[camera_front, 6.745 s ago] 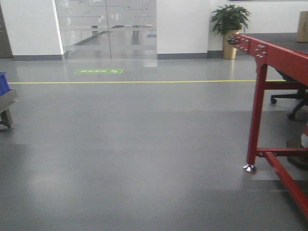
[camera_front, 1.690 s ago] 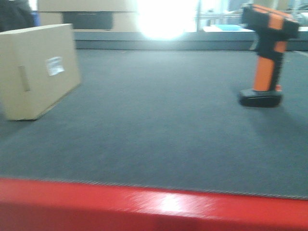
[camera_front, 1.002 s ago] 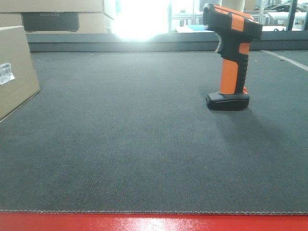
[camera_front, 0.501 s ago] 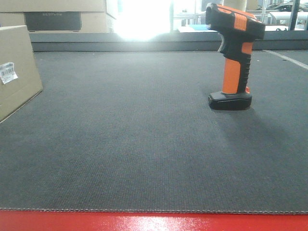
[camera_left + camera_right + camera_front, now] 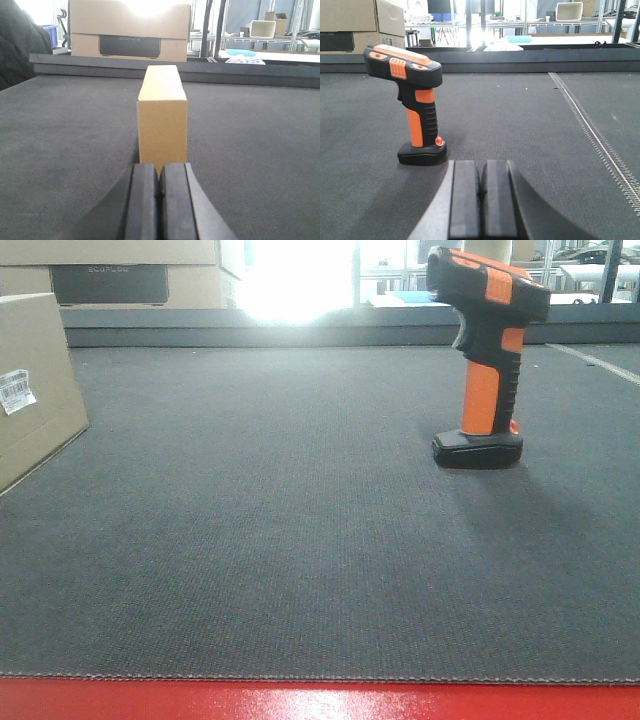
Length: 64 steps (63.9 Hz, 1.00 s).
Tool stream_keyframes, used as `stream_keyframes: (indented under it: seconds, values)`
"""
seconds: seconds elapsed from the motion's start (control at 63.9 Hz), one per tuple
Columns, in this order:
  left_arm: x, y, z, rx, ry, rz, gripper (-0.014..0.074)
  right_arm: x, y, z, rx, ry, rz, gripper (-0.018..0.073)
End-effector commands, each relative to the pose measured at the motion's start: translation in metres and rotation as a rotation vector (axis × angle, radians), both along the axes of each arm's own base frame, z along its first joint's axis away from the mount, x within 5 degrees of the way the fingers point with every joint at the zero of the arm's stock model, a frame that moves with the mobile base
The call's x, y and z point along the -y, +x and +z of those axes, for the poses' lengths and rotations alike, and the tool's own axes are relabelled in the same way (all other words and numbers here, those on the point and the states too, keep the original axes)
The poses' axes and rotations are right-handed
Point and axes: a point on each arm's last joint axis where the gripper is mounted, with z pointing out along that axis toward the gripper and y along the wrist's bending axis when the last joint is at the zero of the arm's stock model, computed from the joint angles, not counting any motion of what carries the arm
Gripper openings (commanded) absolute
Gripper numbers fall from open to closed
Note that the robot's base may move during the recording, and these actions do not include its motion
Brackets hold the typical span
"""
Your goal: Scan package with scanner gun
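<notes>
Flat tan cardboard package at left edge of dark grey worktop, white barcode label seen only in front view, black-and-orange pistol-shaped scanner gun upright at upper right, left claw and right claw both pressed together, empty, larger dark-panelled cardboard box behind

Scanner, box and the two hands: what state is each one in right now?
Scanner: upright on its base on the mat, not held.
Box: standing on a narrow side, label on the broad face toward the scanner, not held.
Left hand: shut, empty, pointed at the box's narrow end.
Right hand: shut, empty, scanner ahead to its left.
</notes>
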Motion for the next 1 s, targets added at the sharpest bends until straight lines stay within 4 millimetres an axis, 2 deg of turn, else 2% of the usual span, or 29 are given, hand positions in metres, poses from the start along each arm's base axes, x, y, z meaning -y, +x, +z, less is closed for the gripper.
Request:
stream_keyframes:
  seconds: [0.0,0.266,0.501,0.626,0.782,0.908,0.986]
  values:
    - [0.000,-0.001,0.003,0.026,-0.006,-0.008,-0.0111,0.000,0.000,0.002,0.023,-0.009,-0.004,-0.0151]
    - [0.001,-0.001,0.004,0.040,-0.006,-0.009,-0.0111,0.003,-0.002,0.016,0.171,-0.012,-0.033,-0.0151]
    - [0.001,-0.004,0.021,0.230,0.002,-0.015,-0.0111,0.003,-0.002,0.017,0.179,-0.001,-0.034,-0.0151]
    - [0.001,-0.007,0.034,0.288,0.004,-0.016,-0.0111,0.002,-0.011,0.055,0.254,-0.003,-0.023,-0.0151]
    - [0.001,-0.021,0.081,0.317,0.005,-0.011,-0.0111,-0.002,-0.029,0.111,0.236,-0.043,0.010,-0.0151]
    - [0.001,-0.026,0.113,0.237,0.001,-0.006,-0.0111,-0.004,-0.021,0.139,0.122,-0.055,0.029,-0.0151]
    - [0.001,-0.025,0.129,0.190,-0.001,-0.004,-0.0093,-0.003,-0.009,0.150,0.075,-0.053,0.032,-0.0151]
